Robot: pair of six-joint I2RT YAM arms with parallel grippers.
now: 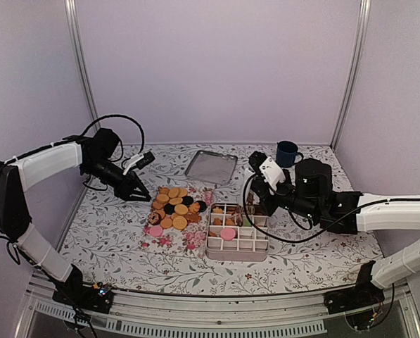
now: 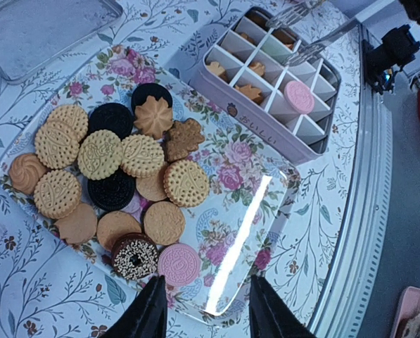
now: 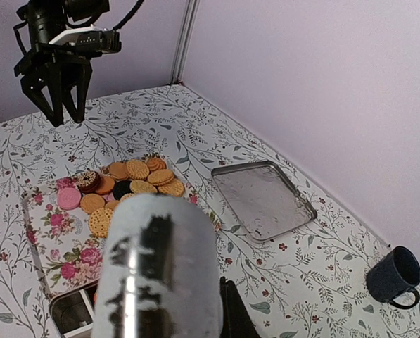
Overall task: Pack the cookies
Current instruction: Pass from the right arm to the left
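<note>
Golden, dark and pink cookies (image 1: pixel 174 208) lie heaped on a floral plate (image 1: pixel 194 238) on the desk.
The left gripper (image 1: pixel 135 191) hovers released just left of the heap, nothing between its fingers. The right gripper (image 1: pixel 255 204) hangs over the divided box (image 1: pixel 236 255), which holds several cookies; I cannot tell its grip.

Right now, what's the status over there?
Left gripper open above plate edge. Right gripper at the box, grip unclear. Most cookies on plate, few boxed. Nothing blocking.
</note>
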